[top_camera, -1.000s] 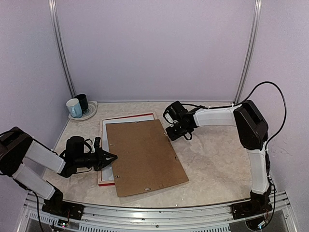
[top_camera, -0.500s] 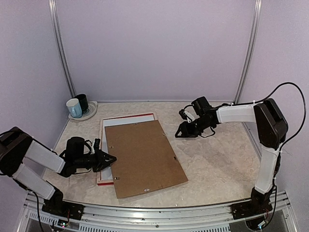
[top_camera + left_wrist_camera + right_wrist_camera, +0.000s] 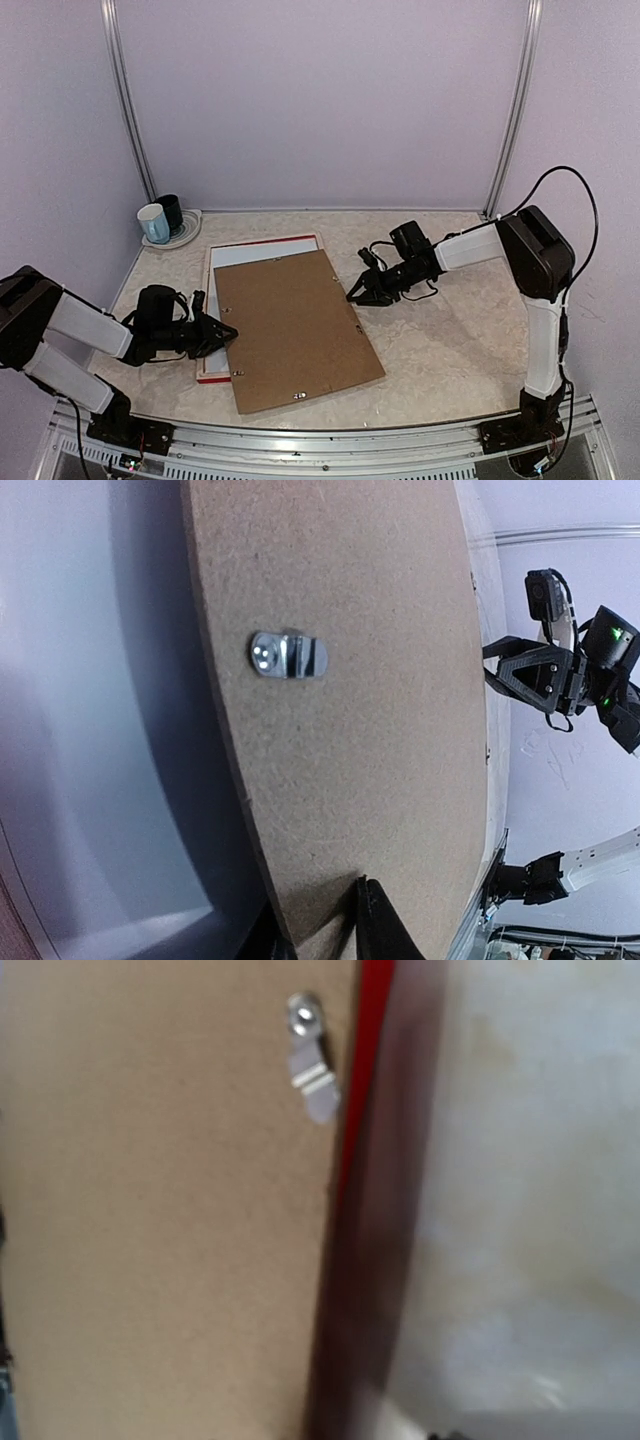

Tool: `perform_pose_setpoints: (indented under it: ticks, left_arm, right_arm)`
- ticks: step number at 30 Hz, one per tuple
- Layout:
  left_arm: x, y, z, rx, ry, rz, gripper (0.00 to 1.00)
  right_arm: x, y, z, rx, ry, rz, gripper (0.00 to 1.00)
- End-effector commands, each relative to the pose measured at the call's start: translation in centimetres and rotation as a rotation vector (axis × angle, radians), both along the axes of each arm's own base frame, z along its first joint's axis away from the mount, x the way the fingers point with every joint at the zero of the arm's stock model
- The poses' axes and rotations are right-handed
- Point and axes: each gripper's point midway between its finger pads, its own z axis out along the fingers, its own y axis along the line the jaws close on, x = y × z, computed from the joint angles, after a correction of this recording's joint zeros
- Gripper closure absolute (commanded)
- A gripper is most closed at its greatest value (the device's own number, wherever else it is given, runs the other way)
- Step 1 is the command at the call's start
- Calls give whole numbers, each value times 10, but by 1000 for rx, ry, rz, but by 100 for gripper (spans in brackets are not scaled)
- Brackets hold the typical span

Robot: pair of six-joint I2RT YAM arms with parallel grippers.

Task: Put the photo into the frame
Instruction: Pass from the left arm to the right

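two jaws of my left gripper (image 3: 229,332) straddle the board's (image 3: 295,330) left edge, grip unclear; right gripper (image 3: 358,293) gapes empty. board lies skewed over the frame (image 3: 270,241), photo unseen. next, i'd square it.

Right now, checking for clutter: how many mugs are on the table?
2. A pale mug and a dark mug just behind it, both on the plate at the back-left corner; none appears hidden.

No readable text, label, brand or number seen; the backing board (image 3: 295,325), frame (image 3: 280,240) and cups (image 3: 153,223) bear no legible marks.
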Motion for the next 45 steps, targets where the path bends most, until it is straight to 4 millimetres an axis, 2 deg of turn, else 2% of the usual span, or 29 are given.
perform_pose_setpoints:
  ticks: [1, 7, 9, 13, 20, 27, 31, 45]
  left_arm:
    - [4, 15, -13, 97, 3, 38, 81]
    - [4, 15, -13, 97, 4, 39, 80]
    - [4, 15, -13, 97, 4, 40, 80]
    - [4, 15, -13, 97, 4, 39, 80]
    - [4, 15, -13, 96, 7, 37, 80]
    - [4, 14, -13, 96, 6, 36, 80]
    - [6, 13, -12, 93, 5, 34, 80]
    - [6, 12, -11, 93, 9, 35, 80]
  right_arm:
    - [-8, 6, -6, 77, 55, 22, 57]
    - [-15, 9, -14, 112, 98, 46, 62]
    - [-16, 11, -14, 131, 104, 52, 67]
    - [-20, 13, -16, 157, 125, 61, 84]
    - [-29, 13, -14, 236, 170, 91, 100]
    - [-35, 11, -11, 285, 204, 108, 100]
    - [-37, 13, -3, 314, 204, 122, 94]
    - [-42, 13, 18, 366, 188, 143, 86]
